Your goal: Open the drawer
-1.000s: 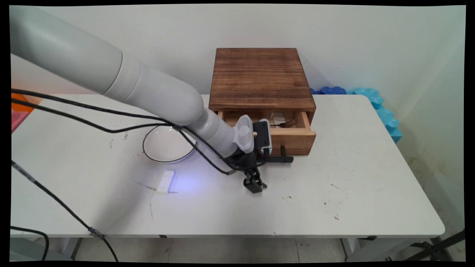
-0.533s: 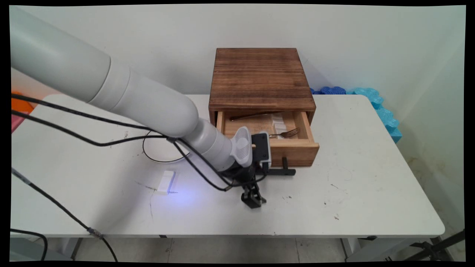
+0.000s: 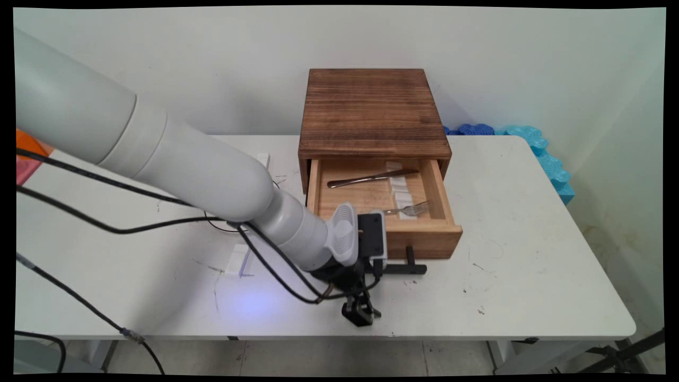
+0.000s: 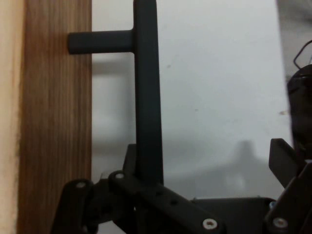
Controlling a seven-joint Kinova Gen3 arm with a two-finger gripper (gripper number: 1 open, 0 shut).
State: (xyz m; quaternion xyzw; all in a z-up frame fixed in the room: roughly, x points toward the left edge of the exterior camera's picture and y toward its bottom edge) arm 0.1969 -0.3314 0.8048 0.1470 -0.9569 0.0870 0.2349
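Small white block (image 3: pixel 236 260): on the table (image 3: pixel 530 276), left of the arm.
End effector (image 4: pixel 204 165): fingers spread wide, gripping nothing; black handle (image 3: pixel 406 268) sat between them, against the finger nearer the drawer front.
Drawer (image 3: pixel 419 243): stood pulled well out of the wooden cabinet (image 3: pixel 374 109), directly beside the end effector.
Contents: knife (image 3: pixel 366 179), fork (image 3: pixel 411 209), both untouched.

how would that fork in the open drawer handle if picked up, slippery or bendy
The fork looks like shiny metal, so probably stiff and a bit slippery. It lies across a white piece on the drawer floor, thin and low, so likely awkward to get under. It seems light and unlikely to roll.
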